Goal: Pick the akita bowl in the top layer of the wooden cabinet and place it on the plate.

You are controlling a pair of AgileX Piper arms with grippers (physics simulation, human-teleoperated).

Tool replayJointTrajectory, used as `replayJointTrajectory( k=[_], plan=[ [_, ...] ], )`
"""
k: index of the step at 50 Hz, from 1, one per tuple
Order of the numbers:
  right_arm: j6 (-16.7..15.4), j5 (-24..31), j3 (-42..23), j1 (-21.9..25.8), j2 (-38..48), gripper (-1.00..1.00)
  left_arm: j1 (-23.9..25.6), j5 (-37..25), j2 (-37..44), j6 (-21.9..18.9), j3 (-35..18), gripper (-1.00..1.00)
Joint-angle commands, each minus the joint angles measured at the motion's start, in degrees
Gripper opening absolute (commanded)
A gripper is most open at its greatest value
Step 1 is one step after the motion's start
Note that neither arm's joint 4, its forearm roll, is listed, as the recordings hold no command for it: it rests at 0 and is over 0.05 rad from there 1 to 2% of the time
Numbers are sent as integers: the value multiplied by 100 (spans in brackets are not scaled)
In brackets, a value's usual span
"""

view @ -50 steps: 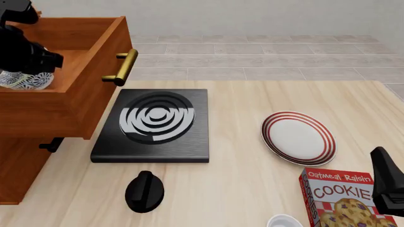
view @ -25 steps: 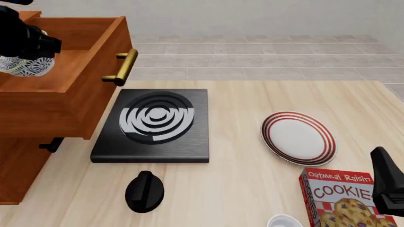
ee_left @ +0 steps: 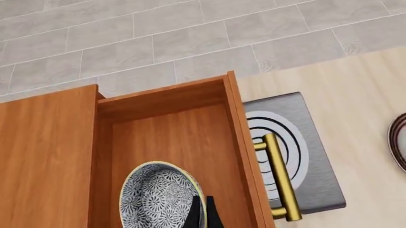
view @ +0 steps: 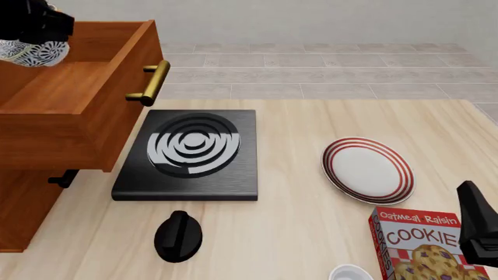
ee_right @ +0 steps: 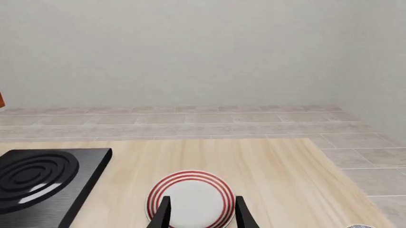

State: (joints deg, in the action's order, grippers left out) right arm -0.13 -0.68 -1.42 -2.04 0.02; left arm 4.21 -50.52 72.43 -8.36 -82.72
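Bowl [view: 30, 51] hangs from the left gripper [ee_left: 201, 216], lifted above the open top drawer [view: 81, 99] of the cabinet [view: 23, 204], at the far left of the front view. In the left wrist view the two dark fingers pinch the bowl's rim, one on the pale speckled inside and one outside, so this gripper is clamped on the bowl, which tilts a little in the grasp. The plate [view: 367, 169] lies on the table well apart to the right, past the drawer's front wall with its brass handle [view: 150, 83] and past the black stove [view: 190, 153]. The coming move likely turns on this: the plate lies rightward and lower from the held bowl, so the carry must clear the drawer's front wall and handle first, then cross over the stove. The right gripper [ee_right: 199, 213] hovers near the plate with its fingers spread and nothing between them; it is the nearer arm to the plate, though the left one has the bowl. A cookie box [view: 424, 245] stands just beside the plate on the near side.
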Motion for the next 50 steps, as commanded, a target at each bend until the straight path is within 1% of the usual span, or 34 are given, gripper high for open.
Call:
replayJointTrajectory(
  k=[1,2,6,11,13,17,25,32,35,38,43,46,50],
  plan=[
    [-13,1,-10,-9,1,100,130,60,-24,-166,-399,-100],
    [-13,-1,-10,-11,1,100,108,109,-49,-242,-393,-100],
    [-14,-3,-9,-10,1,100,176,122,-10,-219,-444,-100],
    [-18,-3,-9,-12,1,100,225,210,-26,-315,-503,-100],
    [-18,-4,-9,-12,2,100,240,308,-85,-460,-471,-100],
    [-23,-3,-9,-9,2,100,290,310,-52,-422,-516,-100],
    [-29,1,-9,2,2,100,400,360,-28,-506,-648,-100],
    [-30,5,-8,0,2,100,593,406,42,-521,-778,-100],
    [-30,5,-8,-4,2,100,680,545,-19,-656,-727,-100],
    [-37,8,-9,3,2,100,765,556,17,-603,-764,-100],
    [-45,10,-12,8,2,100,812,682,49,-658,-747,-100],
    [-49,9,-16,5,2,100,854,797,24,-766,-766,-100],
    [-55,8,-19,9,2,100,946,818,72,-731,-852,-100]
  ],
)
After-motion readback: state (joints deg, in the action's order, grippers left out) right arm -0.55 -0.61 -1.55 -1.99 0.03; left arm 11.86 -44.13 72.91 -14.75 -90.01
